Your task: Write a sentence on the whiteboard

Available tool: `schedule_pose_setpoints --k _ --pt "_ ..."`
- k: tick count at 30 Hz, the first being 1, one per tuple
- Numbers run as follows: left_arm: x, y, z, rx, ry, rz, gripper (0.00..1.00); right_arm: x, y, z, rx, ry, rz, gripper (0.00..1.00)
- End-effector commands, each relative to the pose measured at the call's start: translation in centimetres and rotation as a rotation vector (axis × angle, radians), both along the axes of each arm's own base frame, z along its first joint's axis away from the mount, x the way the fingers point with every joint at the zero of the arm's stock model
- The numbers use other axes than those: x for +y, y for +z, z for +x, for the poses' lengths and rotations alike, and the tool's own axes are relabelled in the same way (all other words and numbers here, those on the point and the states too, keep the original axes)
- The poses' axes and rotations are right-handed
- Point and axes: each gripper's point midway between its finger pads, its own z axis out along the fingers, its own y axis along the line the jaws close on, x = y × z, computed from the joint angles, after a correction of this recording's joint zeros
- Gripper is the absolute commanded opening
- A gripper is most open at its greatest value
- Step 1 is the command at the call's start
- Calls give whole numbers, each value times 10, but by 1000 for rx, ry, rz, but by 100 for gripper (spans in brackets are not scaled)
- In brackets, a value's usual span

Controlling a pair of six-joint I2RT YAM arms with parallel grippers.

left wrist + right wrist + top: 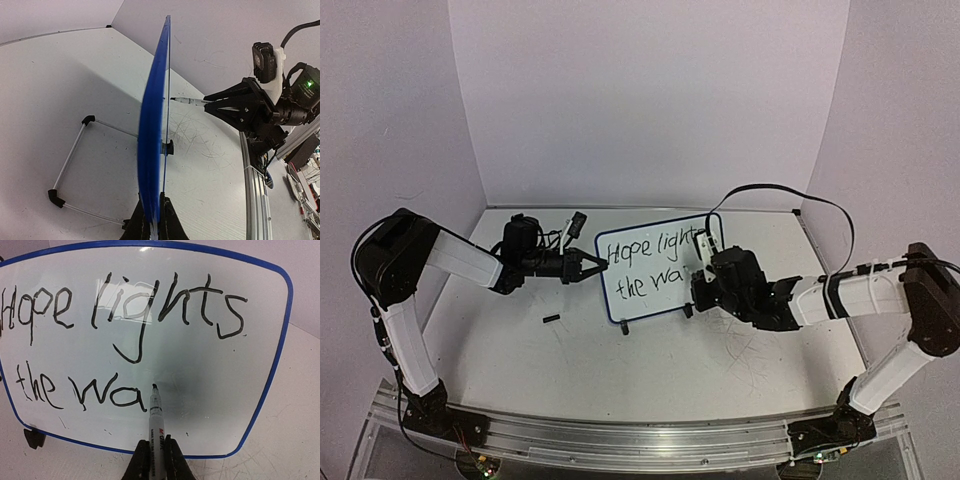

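The whiteboard (655, 268), white with a thin blue rim, stands upright on its wire stand mid-table. It reads "Hope lights" and below it "the wa" (80, 392). My left gripper (595, 266) is shut on the board's left edge; the left wrist view shows the board (152, 150) edge-on between the jaws. My right gripper (705, 262) is shut on a black marker (156, 420), uncapped. Its tip sits at the board face just right of "wa". The marker also shows in the left wrist view (187, 101).
A small black marker cap (551, 320) lies on the table left of the board. The board's wire stand (75, 150) reaches out behind it. White walls close the table at the back and sides. A metal rail (255, 190) runs along the near edge.
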Motion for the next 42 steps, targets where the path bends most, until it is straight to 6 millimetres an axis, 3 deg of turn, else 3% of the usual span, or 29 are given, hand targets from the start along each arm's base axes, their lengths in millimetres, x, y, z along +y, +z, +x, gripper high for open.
schedule_pose_setpoints --k 1,28,42 --pt "1 -25 -3 27 13 82 0 8 11 9 -35 -4 21 0" --pt "1 -23 -3 24 12 80 0 -5 -24 -7 60 -6 -23 0" --pt "1 -22 -3 22 11 79 0 -18 2 11 -17 -93 -25 0"
